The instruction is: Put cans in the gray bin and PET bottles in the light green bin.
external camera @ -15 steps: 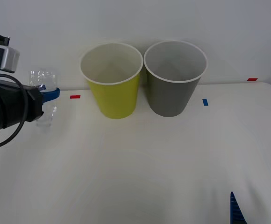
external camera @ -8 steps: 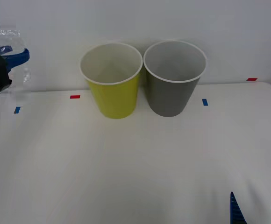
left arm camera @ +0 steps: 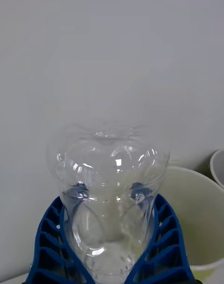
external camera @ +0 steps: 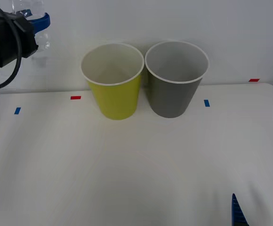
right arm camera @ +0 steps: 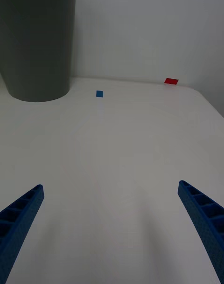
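PET bottle [left arm camera: 109,204] crosswise in left pincer [left arm camera: 109,256], airborne

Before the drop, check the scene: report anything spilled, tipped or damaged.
Nothing stands out. The light green bin and gray bin stand upright; the left gripper holds the PET bottle aloft; the right gripper waits open.

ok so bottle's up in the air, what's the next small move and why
Probably carry it sideways toward the robot's right until it hangs over the light green bin. The left gripper holds the PET bottle high, well left of that bin's open mouth, so releasing now would miss. The right gripper sits open, low over the table.
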You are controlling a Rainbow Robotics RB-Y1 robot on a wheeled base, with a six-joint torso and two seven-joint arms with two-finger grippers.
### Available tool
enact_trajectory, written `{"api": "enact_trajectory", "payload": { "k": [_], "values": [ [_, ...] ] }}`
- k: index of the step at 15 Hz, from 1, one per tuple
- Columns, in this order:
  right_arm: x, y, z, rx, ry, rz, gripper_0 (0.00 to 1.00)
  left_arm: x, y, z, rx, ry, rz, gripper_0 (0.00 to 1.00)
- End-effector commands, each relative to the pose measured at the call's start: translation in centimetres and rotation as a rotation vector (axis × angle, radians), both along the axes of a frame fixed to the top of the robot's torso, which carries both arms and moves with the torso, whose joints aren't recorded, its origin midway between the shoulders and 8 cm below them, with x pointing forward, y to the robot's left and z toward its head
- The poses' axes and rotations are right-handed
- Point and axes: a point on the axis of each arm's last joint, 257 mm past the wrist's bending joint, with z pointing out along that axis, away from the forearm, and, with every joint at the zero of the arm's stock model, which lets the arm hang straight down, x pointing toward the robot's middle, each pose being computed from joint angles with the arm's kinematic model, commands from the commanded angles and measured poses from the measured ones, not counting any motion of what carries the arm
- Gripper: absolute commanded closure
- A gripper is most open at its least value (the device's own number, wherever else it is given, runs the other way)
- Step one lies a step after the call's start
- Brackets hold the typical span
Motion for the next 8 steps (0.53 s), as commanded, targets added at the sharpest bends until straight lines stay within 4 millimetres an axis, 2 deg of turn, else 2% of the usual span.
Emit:
{"api": "enact_trajectory", "payload": {
  "k": [1, 6, 8],
  "values": [
    [0.0, 0.0, 0.0, 0.0, 0.0, 0.0, 0.0, 2.2, -2.8, 0.3, -0.022, -0.035, -0.049, 1.0],
    [0.0, 0.0, 0.0, 0.0, 0.0, 0.0, 0.0, 2.8, -6.2, 0.9, -0.016, -0.096, -0.074, 1.0],
    [0.0, 0.0, 0.0, 0.0, 0.0, 0.0, 0.0, 3.9, -7.6, 0.8, -0.003, -0.109, -0.081, 1.0]
  ]
}}
